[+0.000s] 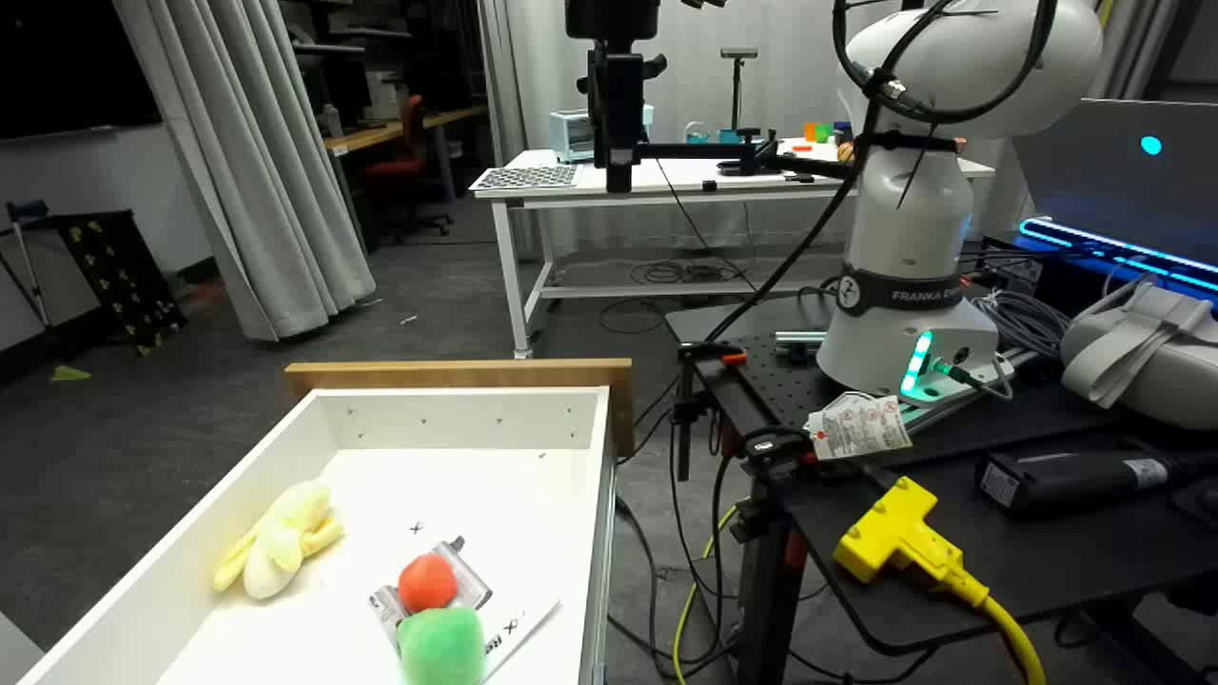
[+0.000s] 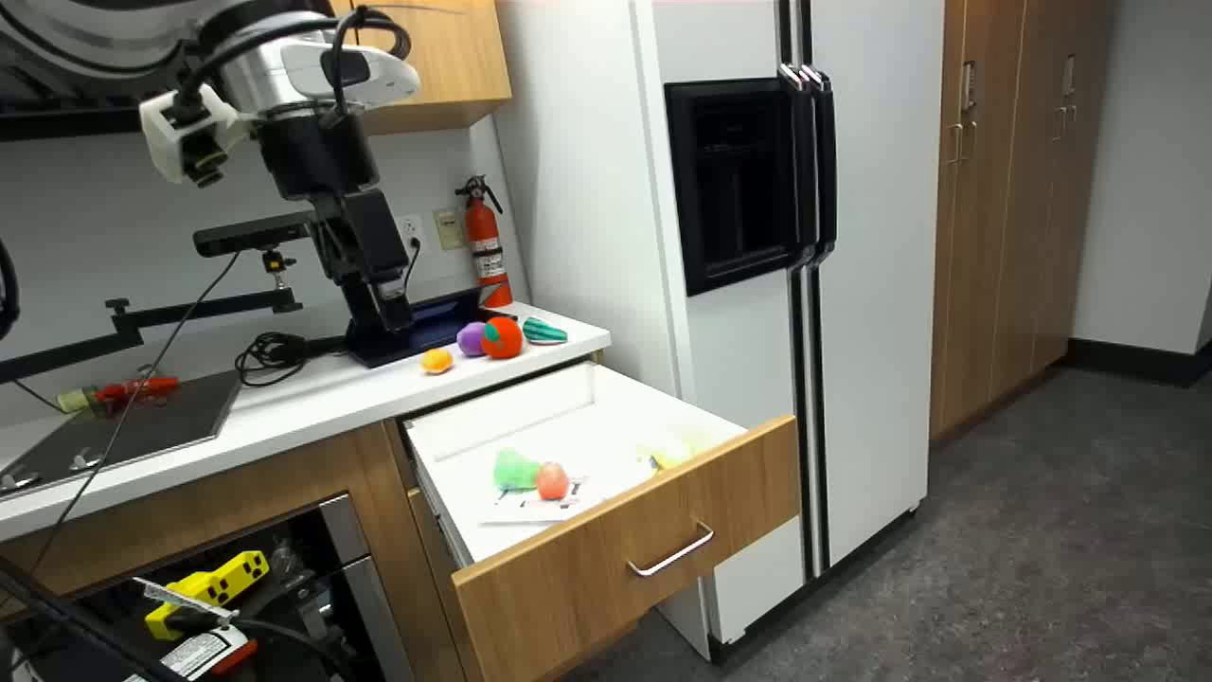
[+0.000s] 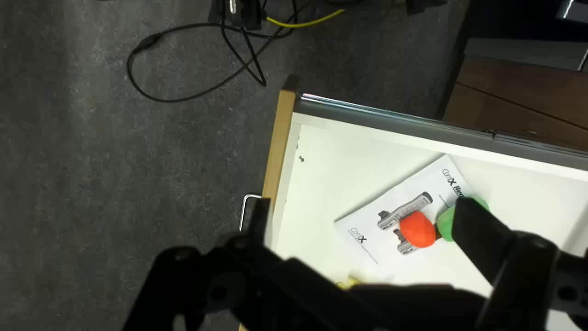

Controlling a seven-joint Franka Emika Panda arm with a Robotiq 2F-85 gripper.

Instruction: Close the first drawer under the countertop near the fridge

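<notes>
The drawer (image 1: 457, 421) is pulled far out. It has white inner walls and floor and a light-tan wood front. In an exterior view its wood front (image 2: 587, 592) carries a metal handle (image 2: 674, 555), beside the fridge (image 2: 592, 189). The wrist view looks down into the drawer (image 3: 321, 193), with the handle (image 3: 243, 209) at its front edge. My gripper (image 3: 363, 202) is open and empty, fingers wide apart, above the drawer and not touching it. It also shows in both exterior views (image 1: 618, 178) (image 2: 386, 308), raised high.
Inside the drawer lie a yellow toy (image 1: 285, 538), a red toy (image 1: 427, 583), a green toy (image 1: 442, 649) and a booklet (image 3: 367, 216). Toy produce, including a red tomato (image 2: 502, 337), sits on the countertop (image 2: 331, 398). A camera arm (image 2: 189, 310) reaches over it. A cart (image 1: 952, 533) stands beside.
</notes>
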